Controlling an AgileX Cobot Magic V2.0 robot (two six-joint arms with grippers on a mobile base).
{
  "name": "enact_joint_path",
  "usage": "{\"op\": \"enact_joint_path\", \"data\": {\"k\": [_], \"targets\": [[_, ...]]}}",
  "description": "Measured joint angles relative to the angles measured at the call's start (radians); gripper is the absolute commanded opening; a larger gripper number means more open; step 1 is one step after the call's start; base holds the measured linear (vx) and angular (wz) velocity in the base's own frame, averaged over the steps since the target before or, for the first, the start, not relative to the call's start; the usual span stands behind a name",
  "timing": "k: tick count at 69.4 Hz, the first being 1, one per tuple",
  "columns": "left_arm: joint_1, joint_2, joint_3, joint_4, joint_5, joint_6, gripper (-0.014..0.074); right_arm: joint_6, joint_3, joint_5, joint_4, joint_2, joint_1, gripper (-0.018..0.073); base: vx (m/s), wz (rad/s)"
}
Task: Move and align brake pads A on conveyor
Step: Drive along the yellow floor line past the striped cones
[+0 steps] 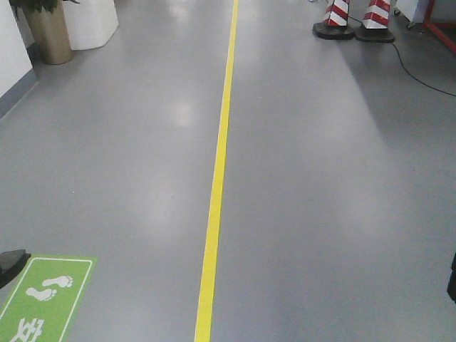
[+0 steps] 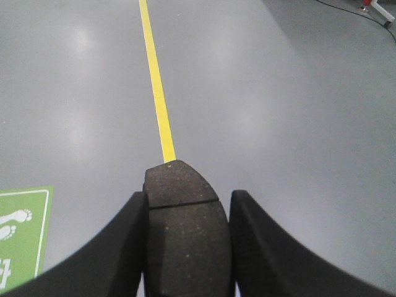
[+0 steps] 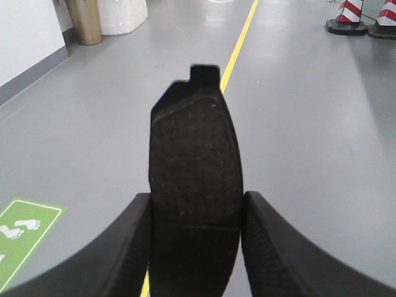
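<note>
Carrying two of the flat, dark grey, slightly curved brake pads A, one per arm. Pinched by its long edges in the black left end effector point(image 2: 189, 198): the left brake pad point(image 2: 184, 241), groove crosswise, rounded end poking out toward 12 o'clock. Clamped likewise in the right end effector point(image 3: 197, 198): the right brake pad point(image 3: 195, 185), notched tab at 12 o'clock. Probably gripped edgewise so as to lay each one flat and square it up. No conveyor in view; only glossy grey floor point(image 1: 320, 178), a yellow floor line point(image 1: 221, 157) running toward 12 o'clock, a green footprint sign point(image 1: 43, 296) at 7 o'clock, red-and-white striped cones point(image 1: 353, 18) at 1 o'clock. Likely mid-transit.
</note>
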Motion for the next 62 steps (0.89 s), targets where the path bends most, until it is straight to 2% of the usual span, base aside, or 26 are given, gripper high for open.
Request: {"op": "enact_joint_path", "data": {"k": [29, 62], "targets": [[0.0, 0.0, 0.0, 0.0, 0.0, 0.0, -0.0006, 0.0, 0.0, 0.0, 0.0, 0.0, 0.0, -0.0003, 0.41, -0.05], [0.0, 0.0, 0.0, 0.0, 0.0, 0.0, -0.0006, 0.0, 0.0, 0.0, 0.0, 0.0, 0.0, -0.0003, 0.53, -0.04]]}}
